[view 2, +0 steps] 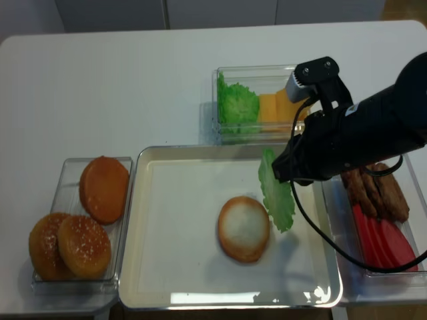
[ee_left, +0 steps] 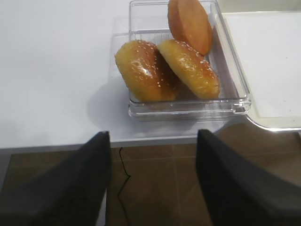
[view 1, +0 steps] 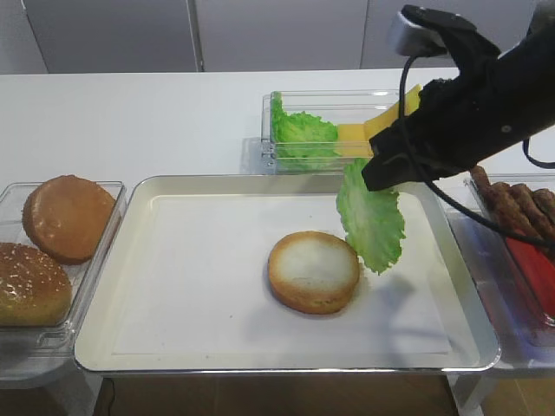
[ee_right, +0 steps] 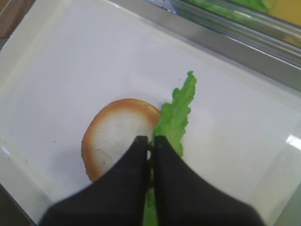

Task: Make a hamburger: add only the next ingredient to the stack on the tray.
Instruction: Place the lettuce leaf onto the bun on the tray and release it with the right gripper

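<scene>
White countertop with clear bins all around a silver tray (view 1: 104,347) lined with white paper, and the bottom bun (view 1: 313,271) sits a bit right of the tray's middle, cut face up, nothing on it yet. Right gripper (ee_right: 151,142) is pinched shut on the top edge of the lettuce leaf (view 1: 371,218), which hangs down edge-on just beside the bun's right rim, not over it

So the worry: let go now and I'd guess the leaf flops onto the paper or lands half off the bun. It's floppy and dangling vertical, so it could also fold over on itself rather than lie flat. Needs to shift left over the bun first, probably lower too. The thin leaf might also cling to the fingers on release

Left gripper (ee_left: 153,179) is hanging partly open over by the bin of bun tops (ee_left: 167,70), holding nothing
</scene>
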